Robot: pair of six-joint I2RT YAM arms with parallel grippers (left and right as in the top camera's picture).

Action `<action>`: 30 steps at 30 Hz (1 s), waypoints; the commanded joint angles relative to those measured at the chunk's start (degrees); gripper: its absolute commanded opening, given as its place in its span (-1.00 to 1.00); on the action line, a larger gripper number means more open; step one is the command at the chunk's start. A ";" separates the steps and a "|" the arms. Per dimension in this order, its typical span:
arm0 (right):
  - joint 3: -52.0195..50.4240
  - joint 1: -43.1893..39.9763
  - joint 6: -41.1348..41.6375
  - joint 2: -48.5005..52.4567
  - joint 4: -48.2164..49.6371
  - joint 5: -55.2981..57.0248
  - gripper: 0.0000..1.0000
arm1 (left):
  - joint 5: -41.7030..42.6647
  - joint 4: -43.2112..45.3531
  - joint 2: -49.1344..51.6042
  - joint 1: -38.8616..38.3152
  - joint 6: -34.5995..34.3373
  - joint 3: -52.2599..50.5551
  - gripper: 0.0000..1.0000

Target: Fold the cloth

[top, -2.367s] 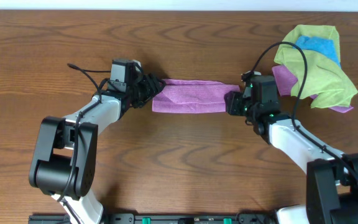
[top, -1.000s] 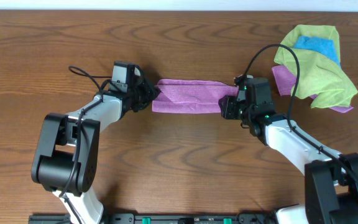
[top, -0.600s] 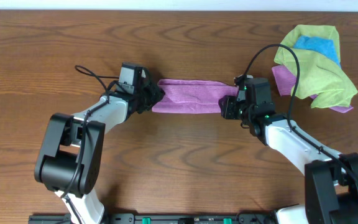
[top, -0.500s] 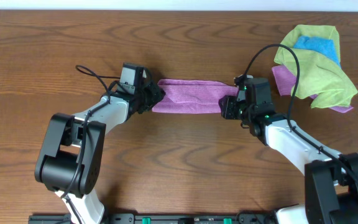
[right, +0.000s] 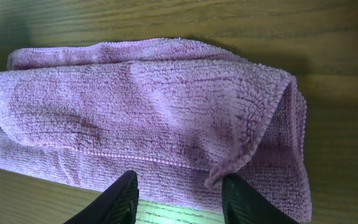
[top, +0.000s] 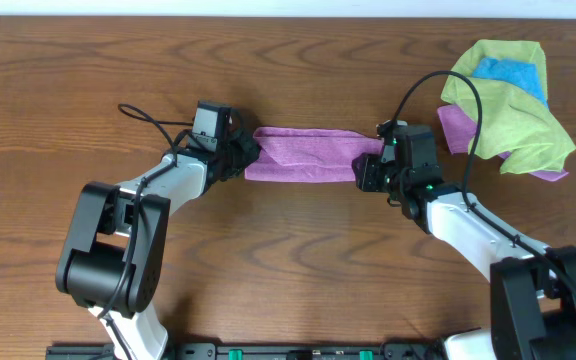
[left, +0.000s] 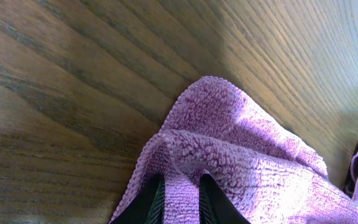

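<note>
The cloth [top: 308, 155] is a purple towel lying as a long narrow strip on the wooden table [top: 288, 280], between the two arms. My left gripper [top: 245, 155] is at its left end. In the left wrist view a raised ridge of the cloth [left: 247, 143] lies at the fingers of that gripper [left: 180, 183], which is still closing on it. My right gripper [top: 366, 170] is at the strip's right end. In the right wrist view the cloth [right: 135, 106] lies flat under this gripper [right: 180, 183], whose jaws stand partly open. A turned-over corner [right: 253, 149] rests beside the right finger.
A heap of other cloths sits at the back right: a green one [top: 513, 110], a blue one [top: 513, 72] and a purple one [top: 458, 128]. A black cable [top: 148, 118] loops behind the left arm. Another arcs over the right wrist [top: 438, 85].
The left gripper has come down a little, bunching the cloth's left end. The right gripper shifted left earlier and has stayed still for the last second.
</note>
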 commanded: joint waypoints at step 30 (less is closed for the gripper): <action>0.72 0.57 0.61 -0.92 -1.27 -1.55 -0.17 | 4.17 5.18 0.72 0.66 -1.09 1.29 -0.88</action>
